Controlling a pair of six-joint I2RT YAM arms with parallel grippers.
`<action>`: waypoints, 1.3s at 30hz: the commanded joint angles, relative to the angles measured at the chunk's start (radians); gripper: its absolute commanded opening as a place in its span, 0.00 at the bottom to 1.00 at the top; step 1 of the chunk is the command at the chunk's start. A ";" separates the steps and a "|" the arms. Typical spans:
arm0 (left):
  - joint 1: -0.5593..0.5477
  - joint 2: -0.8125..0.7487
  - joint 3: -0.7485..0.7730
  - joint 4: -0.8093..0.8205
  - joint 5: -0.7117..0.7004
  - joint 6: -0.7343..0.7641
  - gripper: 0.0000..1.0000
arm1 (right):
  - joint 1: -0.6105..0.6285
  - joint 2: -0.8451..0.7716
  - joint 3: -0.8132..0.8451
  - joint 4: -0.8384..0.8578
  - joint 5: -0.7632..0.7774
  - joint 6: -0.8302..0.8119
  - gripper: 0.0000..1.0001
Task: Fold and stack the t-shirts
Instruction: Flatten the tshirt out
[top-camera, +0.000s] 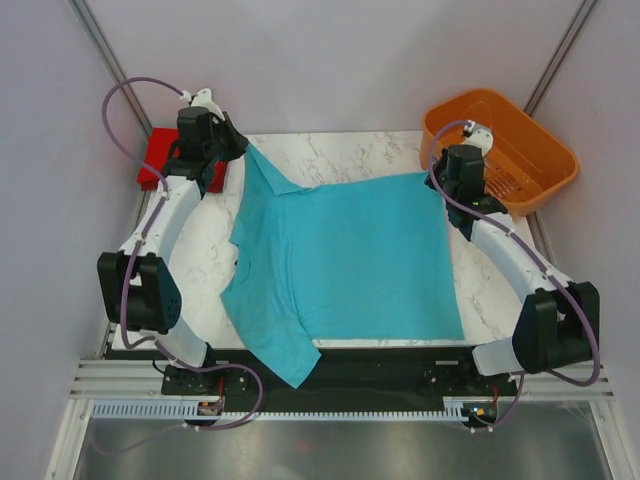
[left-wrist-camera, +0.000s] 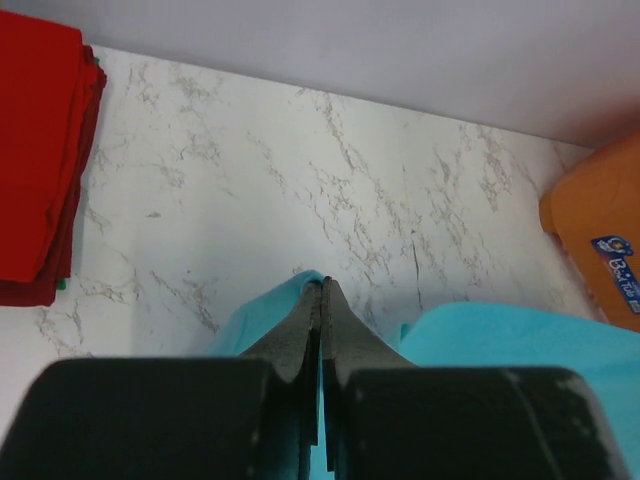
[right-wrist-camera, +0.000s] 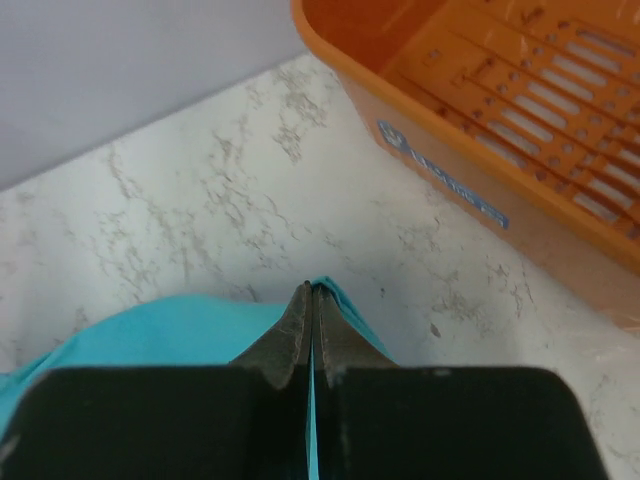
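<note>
The teal-blue t-shirt (top-camera: 345, 255) is held up between my grippers over the marble table, one sleeve hanging over the near edge. My left gripper (top-camera: 240, 147) is shut on its far left sleeve; the wrist view shows teal cloth (left-wrist-camera: 270, 312) pinched between the jaws (left-wrist-camera: 322, 288). My right gripper (top-camera: 437, 183) is shut on the shirt's far right corner, with cloth (right-wrist-camera: 150, 330) between the jaws (right-wrist-camera: 310, 290). The red t-shirt (top-camera: 160, 160) lies folded at the far left, also in the left wrist view (left-wrist-camera: 35, 150).
An orange slotted basket (top-camera: 535, 150) stands at the far right corner, close beside my right gripper; it also shows in the right wrist view (right-wrist-camera: 480, 110) and the left wrist view (left-wrist-camera: 600, 240). Bare marble (top-camera: 340, 150) lies beyond the shirt.
</note>
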 joint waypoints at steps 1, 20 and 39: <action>0.002 -0.217 0.043 0.066 -0.056 0.067 0.02 | 0.002 -0.179 0.143 -0.119 -0.055 -0.027 0.00; 0.002 -1.162 -0.092 -0.016 -0.012 0.086 0.02 | 0.002 -0.865 0.517 -0.707 -0.253 0.082 0.00; 0.002 -0.714 -0.014 -0.031 -0.007 0.314 0.02 | 0.002 -0.571 0.304 -0.390 -0.091 0.030 0.00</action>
